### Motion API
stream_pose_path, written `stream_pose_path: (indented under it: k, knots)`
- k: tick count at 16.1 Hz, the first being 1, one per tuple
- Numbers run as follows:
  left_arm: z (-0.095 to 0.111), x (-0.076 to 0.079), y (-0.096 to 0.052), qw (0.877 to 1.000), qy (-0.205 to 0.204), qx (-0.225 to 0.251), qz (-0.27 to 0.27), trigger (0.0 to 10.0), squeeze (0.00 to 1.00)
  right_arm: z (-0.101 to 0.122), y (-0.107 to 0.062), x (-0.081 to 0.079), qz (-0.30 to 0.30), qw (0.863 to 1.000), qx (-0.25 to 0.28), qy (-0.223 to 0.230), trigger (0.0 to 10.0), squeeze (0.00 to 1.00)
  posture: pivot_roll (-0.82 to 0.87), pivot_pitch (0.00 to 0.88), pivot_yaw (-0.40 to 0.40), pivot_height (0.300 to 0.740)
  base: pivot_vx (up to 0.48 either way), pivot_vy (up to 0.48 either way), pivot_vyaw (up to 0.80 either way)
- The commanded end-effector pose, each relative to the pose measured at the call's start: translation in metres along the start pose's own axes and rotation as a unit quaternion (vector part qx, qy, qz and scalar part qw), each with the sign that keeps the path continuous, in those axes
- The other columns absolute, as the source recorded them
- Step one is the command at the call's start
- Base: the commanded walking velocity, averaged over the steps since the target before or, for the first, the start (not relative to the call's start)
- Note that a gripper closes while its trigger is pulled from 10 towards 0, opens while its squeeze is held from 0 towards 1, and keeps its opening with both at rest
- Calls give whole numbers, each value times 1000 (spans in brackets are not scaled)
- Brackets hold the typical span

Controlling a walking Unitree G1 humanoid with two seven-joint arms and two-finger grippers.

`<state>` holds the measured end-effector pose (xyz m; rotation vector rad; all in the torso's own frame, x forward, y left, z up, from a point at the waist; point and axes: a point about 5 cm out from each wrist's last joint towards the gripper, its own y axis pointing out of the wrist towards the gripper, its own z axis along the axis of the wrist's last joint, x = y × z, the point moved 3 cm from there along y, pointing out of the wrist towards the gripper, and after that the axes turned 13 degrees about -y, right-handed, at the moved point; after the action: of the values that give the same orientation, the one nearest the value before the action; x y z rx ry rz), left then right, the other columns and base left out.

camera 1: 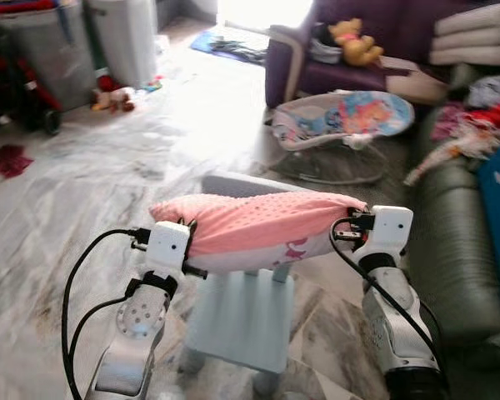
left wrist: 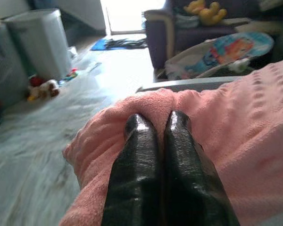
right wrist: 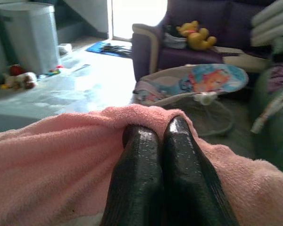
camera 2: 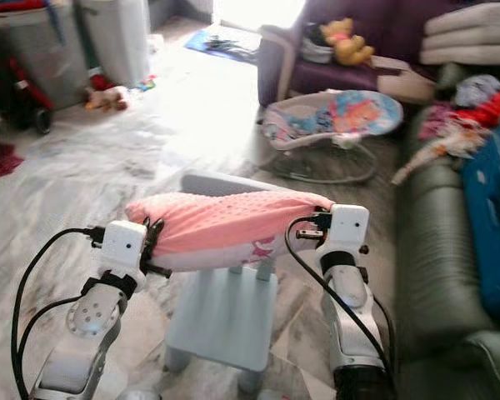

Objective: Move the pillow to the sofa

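Two grips, one item: pink pillow [camera 1: 254,227] held above small blue chair [camera 1: 246,321], left gripper [left wrist: 158,129] and right gripper [right wrist: 155,129] each pinched on an end. Carry level, tension even, toward green sofa [camera 1: 462,250] at right.

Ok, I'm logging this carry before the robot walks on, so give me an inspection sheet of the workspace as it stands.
Surface: marble floor, smudged; small light blue chair right in front of the robot.
Job's things: pink pillow held above the chair; green sofa on the robot's right.
Clutter: baby bouncer, clothes on the sofa, toys by grey bins, red cloth.
Grippers: left gripper shut on the pillow's left end, right gripper shut on its right end.
Cables: black cables loop off both wrists.
Surroundings: purple armchair with yellow stuffed toy.
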<state>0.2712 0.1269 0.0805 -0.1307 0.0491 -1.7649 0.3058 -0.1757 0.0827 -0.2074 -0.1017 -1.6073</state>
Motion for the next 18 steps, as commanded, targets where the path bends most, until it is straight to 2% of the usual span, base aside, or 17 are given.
stream_pose_path:
  k: [1, 18]
  knots:
    - [8, 1, -1, 1000, 1, 11, -6, 10000, 0, 9, 1, 8, -13, 1000, 14, 1, 10000, 0, 13, 0, -55, 740, -334, 0, 0]
    - [9, -4, -1, 1000, -5, -3, 6, 10000, 0, 7, 3, 8, -14, 1000, 7, 1, 10000, 0, 19, 0, -56, 740, -337, 0, 0]
